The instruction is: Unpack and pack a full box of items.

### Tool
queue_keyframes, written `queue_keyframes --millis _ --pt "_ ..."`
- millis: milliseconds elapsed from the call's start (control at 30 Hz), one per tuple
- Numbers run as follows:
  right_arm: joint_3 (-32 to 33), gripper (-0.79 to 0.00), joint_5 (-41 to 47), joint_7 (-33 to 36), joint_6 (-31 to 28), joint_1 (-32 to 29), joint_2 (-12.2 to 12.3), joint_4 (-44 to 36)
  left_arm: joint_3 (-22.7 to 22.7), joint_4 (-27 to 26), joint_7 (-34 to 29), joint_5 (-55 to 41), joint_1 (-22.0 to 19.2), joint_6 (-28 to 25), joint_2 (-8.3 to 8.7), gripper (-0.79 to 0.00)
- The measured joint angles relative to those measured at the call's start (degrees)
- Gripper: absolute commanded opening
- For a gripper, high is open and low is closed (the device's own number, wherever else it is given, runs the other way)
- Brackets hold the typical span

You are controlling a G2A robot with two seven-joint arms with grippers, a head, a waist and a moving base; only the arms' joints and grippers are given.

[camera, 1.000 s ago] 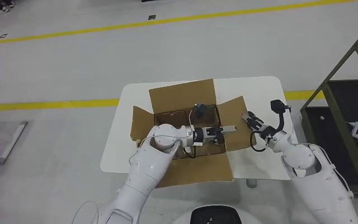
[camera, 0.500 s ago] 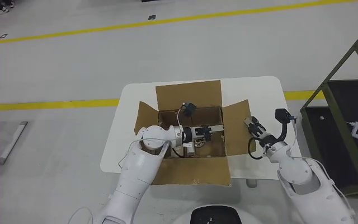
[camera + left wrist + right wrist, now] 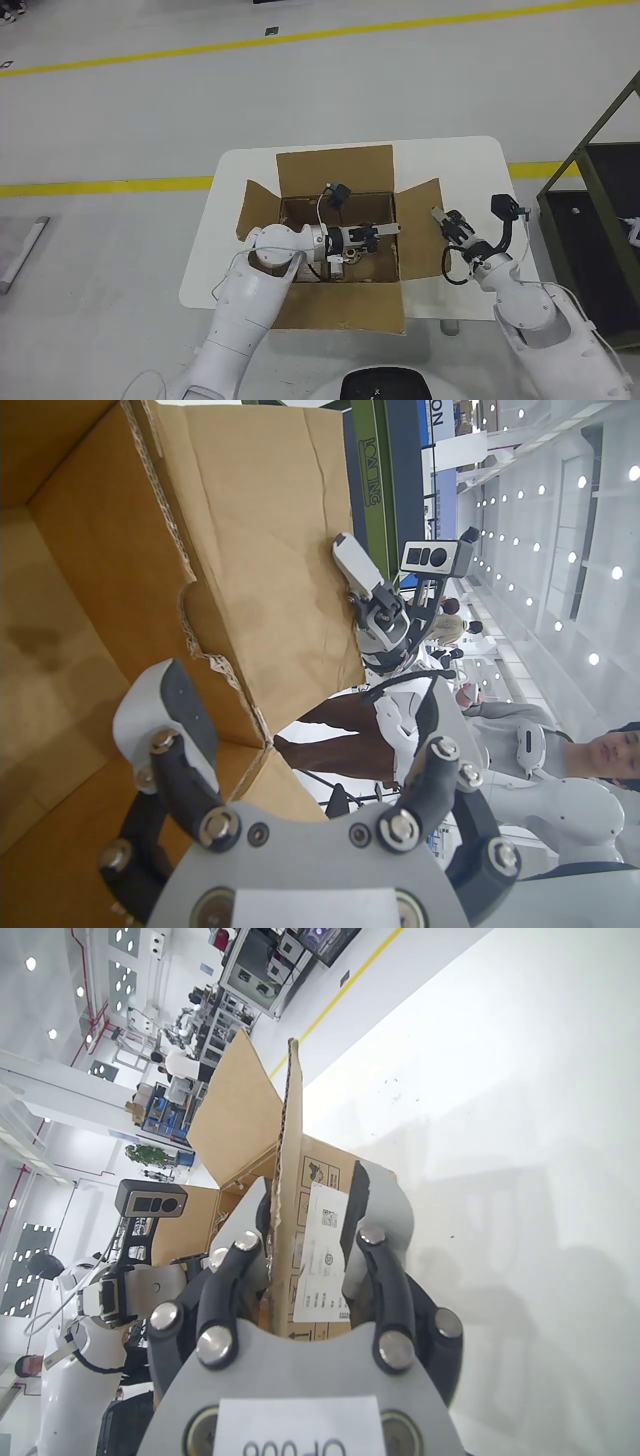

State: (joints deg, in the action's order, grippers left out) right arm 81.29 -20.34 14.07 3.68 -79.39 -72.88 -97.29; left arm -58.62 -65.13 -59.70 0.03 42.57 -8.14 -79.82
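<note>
Box [image 3: 336, 170] open at the middle of the worktop [image 3: 470, 160], left gripper [image 3: 392, 231] inside with jaws wide and empty, right gripper [image 3: 443, 216] with jaws open astride the right flap [image 3: 420, 228]: risk of tearing that flap or dragging the box sideways, if closed and pulled crooked.

Cardboard box [image 3: 335, 172]: brown, upright at the middle of the white table [image 3: 460, 170], top open. The far flap [image 3: 337, 165] is folded back, the near flap [image 3: 345, 305] hangs outward, and the left flap [image 3: 258, 205] and right flap [image 3: 420, 225] splay sideways. The inner floor [image 3: 60, 680] has a dark stain.
</note>
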Motion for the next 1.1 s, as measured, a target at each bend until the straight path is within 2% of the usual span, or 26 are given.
queue_keyframes --millis 167,267,467,600,667,833,1000,1033,1067,1100 --pt "1.6 0.0 -2.2 -1.1 -0.9 1.6 0.3 0.3 -0.1 -0.1 0.2 0.0 0.1 0.1 0.01 0.0" --pt "2.3 0.0 -3.0 -1.4 -1.4 2.7 0.3 0.9 -0.5 -1.5 2.4 1.8 1.0 1.5 0.37 0.0" --pt "1.8 0.0 -5.1 -0.6 -2.0 4.4 0.4 3.4 -1.6 -4.7 3.2 16.9 1.0 6.3 2.29 0.0" --pt "1.2 -0.086 -4.8 -0.4 -2.5 4.7 0.3 4.1 -3.6 -6.8 3.0 24.0 1.7 11.2 3.65 0.0" --pt "1.2 -0.166 -4.7 -0.2 -2.6 4.9 0.3 4.2 -4.0 -8.8 1.6 29.0 2.3 13.4 4.25 0.0" --pt "1.5 -0.172 -4.6 0.4 -3.0 5.2 0.4 4.4 -3.5 -12.7 -2.2 36.3 3.5 16.4 5.18 0.0" --pt "2.0 -0.222 -4.6 0.9 -3.2 5.3 0.5 4.5 -1.4 -13.0 -4.6 44.3 3.6 19.4 5.52 0.0" --pt "2.0 -0.4 -4.6 1.0 -3.3 5.3 0.5 4.5 -1.2 -12.8 -4.6 45.0 3.5 19.8 5.51 0.0" --pt "2.0 -0.468 -4.6 1.2 -3.4 5.3 0.5 4.5 -1.1 -12.7 -4.6 45.1 3.5 19.9 5.5 0.0" --pt "2.0 -0.483 -4.5 1.3 -3.5 5.3 0.5 4.5 -1.1 -12.7 -4.6 45.0 3.5 19.8 5.5 0.0"
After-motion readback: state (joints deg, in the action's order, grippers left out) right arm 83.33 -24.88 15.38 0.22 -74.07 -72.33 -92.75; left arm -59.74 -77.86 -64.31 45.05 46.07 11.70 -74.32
